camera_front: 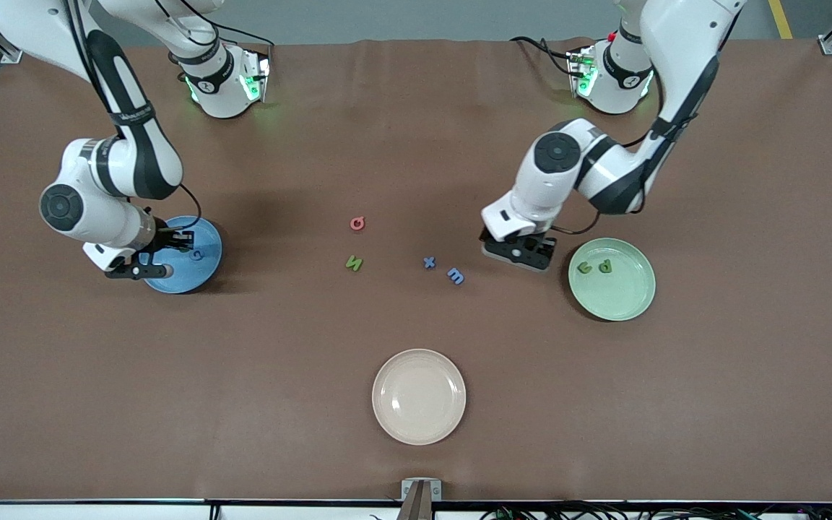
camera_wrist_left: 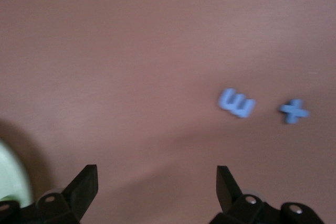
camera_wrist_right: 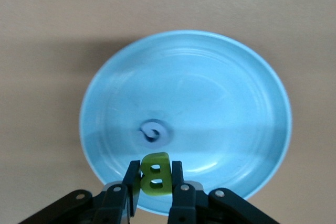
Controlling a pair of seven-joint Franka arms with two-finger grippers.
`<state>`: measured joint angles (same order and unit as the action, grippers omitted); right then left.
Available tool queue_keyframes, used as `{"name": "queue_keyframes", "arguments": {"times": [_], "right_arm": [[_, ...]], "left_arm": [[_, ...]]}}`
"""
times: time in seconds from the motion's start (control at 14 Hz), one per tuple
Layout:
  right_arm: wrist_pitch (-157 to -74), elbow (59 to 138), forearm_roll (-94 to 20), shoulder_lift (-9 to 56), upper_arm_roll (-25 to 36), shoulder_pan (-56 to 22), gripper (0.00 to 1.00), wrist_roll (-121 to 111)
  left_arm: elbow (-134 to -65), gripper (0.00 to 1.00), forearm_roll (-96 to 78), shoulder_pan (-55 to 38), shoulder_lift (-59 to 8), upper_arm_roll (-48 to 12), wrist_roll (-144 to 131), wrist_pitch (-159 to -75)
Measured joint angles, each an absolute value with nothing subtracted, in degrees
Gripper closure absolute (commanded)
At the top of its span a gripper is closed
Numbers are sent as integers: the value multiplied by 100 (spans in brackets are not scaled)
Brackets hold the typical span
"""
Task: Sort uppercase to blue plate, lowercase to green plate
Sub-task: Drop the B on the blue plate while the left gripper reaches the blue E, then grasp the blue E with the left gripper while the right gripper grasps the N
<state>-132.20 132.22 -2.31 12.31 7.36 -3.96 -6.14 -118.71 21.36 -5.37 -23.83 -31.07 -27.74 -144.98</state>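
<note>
1. Over the blue plate (camera_front: 203,271), at the right arm's end of the table, hangs the right gripper (camera_wrist_right: 155,187); its fingers (camera_wrist_right: 132,184) are clamped on the green B (camera_wrist_right: 155,174), held upright above the plate's rim.
2. Lying flat in the blue plate is the blue G (camera_wrist_right: 153,131), clear of the held B.
3. Taking the cream plate (camera_front: 419,396) as landmark: it sits nearest the front camera, with nothing in it. All other items lie farther from the camera than this plate.
4. The red-pink Q (camera_front: 357,223) and green N (camera_front: 354,263) lie on the bare table (camera_front: 416,130), farther from the camera than the cream plate and slightly toward the right arm's end; the N lies nearer to the camera than the Q.
5. The blue x (camera_front: 429,263) and blue m (camera_front: 456,276) lie just beside each other without touching, farther from the camera than the cream plate and slightly toward the left arm's end.
6. The left gripper (camera_wrist_left: 157,182) is over bare table between the blue m and the green plate (camera_front: 622,300); its fingers (camera_wrist_left: 84,184) stand wide apart with nothing between them.
7. The green plate sits toward the left arm's end from the cream plate. It holds the green n/u (camera_front: 585,268) and green p/d (camera_front: 606,266), side by side.
</note>
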Motion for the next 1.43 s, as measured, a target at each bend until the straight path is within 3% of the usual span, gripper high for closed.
{"name": "queue_keyframes", "arguments": {"times": [0.86, 1.29, 1.43], "right_arm": [[-13305, 13223, -243, 1179, 578, -621, 0, -295], [-13686, 13105, -249, 1111, 498, -2779, 0, 3049], [-13864, 12962, -252, 1195, 489, -3419, 0, 3982]], "left_arm": [[-10796, 5, 3369, -1052, -3769, -3064, -2791, -14499], [-10440, 12, 3623, -1252, -4171, -3059, -2790, -14499], [-10334, 22, 3726, -1268, -4297, -3054, -2790, -14499]]}}
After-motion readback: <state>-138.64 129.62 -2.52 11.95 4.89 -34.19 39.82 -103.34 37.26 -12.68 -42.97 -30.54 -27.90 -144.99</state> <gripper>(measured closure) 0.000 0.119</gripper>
